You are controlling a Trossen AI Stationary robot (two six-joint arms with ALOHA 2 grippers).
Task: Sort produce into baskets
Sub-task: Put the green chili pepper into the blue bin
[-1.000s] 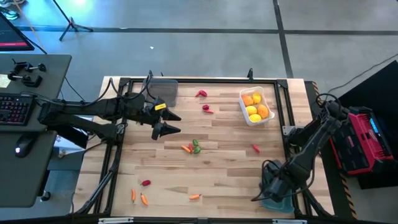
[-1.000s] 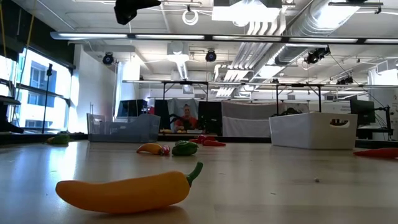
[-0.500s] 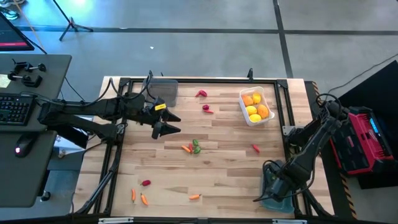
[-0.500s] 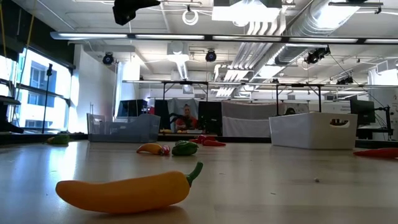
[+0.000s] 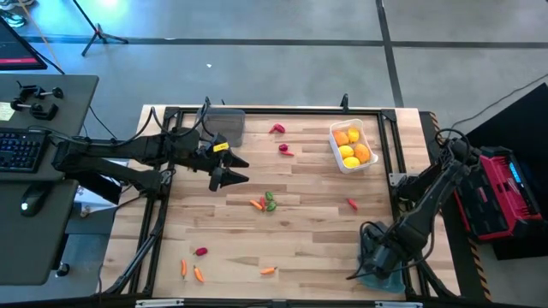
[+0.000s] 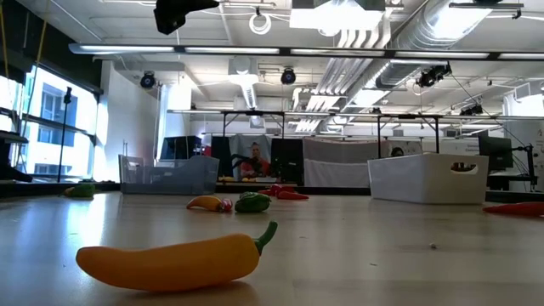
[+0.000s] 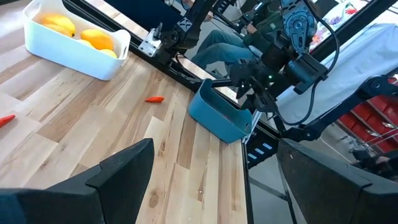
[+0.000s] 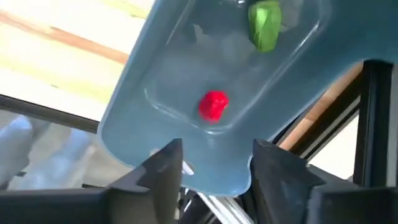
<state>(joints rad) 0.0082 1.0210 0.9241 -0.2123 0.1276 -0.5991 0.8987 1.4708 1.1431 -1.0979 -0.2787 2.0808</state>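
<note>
My right gripper (image 5: 377,258) hangs over the blue-grey basket (image 5: 383,275) at the table's near right corner, pointing steeply down. Its fingers stand apart (image 8: 217,149) with nothing between them. In that basket lie a red pepper (image 8: 213,104) and a green pepper (image 8: 265,23). My left gripper (image 5: 231,169) hovers wide open (image 7: 211,180) above the table's left half, holding nothing. The white basket (image 5: 339,130) at the far right holds yellow-orange fruits (image 5: 351,145). The clear grey basket (image 5: 227,125) stands at the far left.
Loose produce lies on the wood: red peppers (image 5: 277,128) (image 5: 285,150) (image 5: 352,204) (image 5: 201,251), an orange pepper beside a green pepper (image 5: 265,202), and orange peppers near the front edge (image 5: 183,267) (image 5: 268,270). A black frame (image 5: 274,111) rims the table.
</note>
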